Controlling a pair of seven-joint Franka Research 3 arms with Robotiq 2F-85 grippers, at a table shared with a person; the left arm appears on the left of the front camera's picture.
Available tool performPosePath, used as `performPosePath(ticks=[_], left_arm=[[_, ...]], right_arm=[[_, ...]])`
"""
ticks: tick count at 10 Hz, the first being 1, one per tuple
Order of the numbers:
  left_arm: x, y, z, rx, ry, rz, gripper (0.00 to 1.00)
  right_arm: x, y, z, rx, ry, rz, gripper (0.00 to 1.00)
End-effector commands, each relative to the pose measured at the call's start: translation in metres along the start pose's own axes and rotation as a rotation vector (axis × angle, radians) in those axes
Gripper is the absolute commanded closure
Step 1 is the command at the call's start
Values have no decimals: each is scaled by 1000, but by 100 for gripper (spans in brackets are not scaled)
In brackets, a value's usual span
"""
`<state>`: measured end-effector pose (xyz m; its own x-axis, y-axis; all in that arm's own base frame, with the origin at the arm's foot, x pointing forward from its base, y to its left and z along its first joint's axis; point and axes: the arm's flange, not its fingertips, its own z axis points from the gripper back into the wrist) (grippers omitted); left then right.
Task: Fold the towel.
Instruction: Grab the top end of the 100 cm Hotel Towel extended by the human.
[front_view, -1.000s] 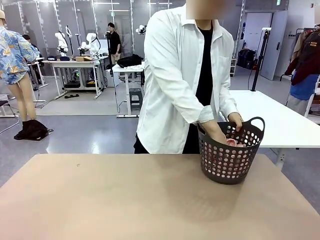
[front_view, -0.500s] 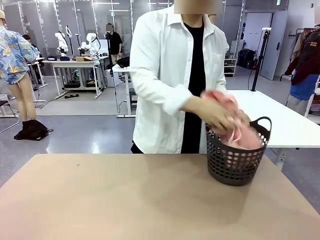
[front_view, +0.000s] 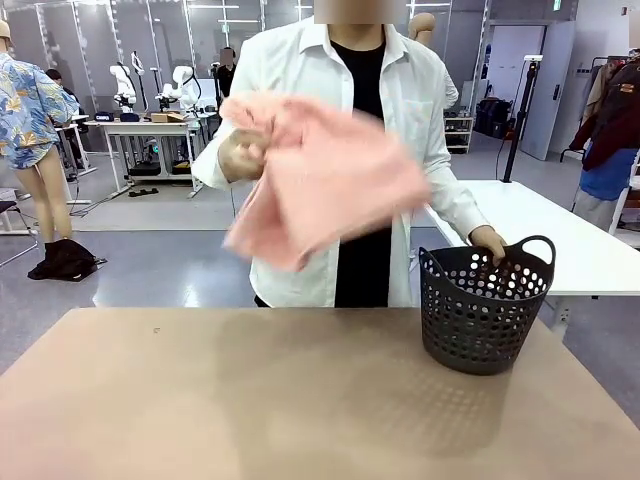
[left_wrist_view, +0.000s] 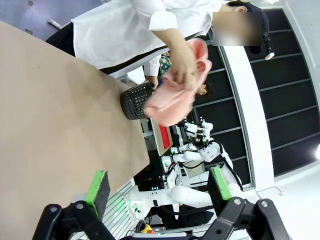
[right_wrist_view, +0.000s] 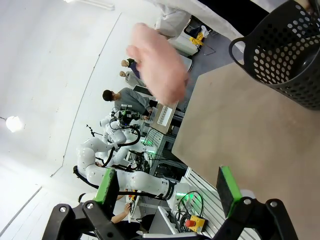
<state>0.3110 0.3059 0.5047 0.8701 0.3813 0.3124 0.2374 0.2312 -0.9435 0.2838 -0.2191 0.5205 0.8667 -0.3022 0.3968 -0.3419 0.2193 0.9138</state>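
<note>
Left tool: your left tool (left_wrist_view: 159, 189) is released, its green pads (left_wrist_view: 98, 190) set wide apart with nothing between them.
Left tool's outlook: you look along it over the bare brown bench (left_wrist_view: 50, 125) to the far side, where the person (left_wrist_view: 125, 25) stands.
Right tool: your right tool (right_wrist_view: 167, 189) is released as well, jaws spread and holding nothing.
Right tool's outlook: beyond it you see the bench (right_wrist_view: 240, 135) and the dark basket (right_wrist_view: 285, 55) standing on it.
Towel: the pink towel (front_view: 330, 175) is off the bench, up in the air at the person's chest height and well apart from both of your tools. It hangs loose and partly opened, blurred in the front view. You also see it as a pink bunch in the left wrist view (left_wrist_view: 172, 95) and the right wrist view (right_wrist_view: 157, 65).
Raised hand: the raised hand (front_view: 243, 155) grips the towel at its upper corner, on the robot's left side.
Other hand: the other hand (front_view: 490, 243) rests on the far rim of the basket.
Basket: the perforated basket (front_view: 485, 310) stands upright near the bench's far edge, on the robot's right side.
Bench: the surface (front_view: 250, 400) in front of the basket lies bare.
</note>
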Motion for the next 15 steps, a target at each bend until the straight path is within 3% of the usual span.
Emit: performPosePath(ticks=[1, 15], left_arm=[[-3, -2, 0, -2, 9, -2, 0], [-3, -2, 0, -2, 9, -2, 0]], right_arm=[[1, 0, 0, 11, -7, 11, 0], [1, 0, 0, 11, -7, 11, 0]])
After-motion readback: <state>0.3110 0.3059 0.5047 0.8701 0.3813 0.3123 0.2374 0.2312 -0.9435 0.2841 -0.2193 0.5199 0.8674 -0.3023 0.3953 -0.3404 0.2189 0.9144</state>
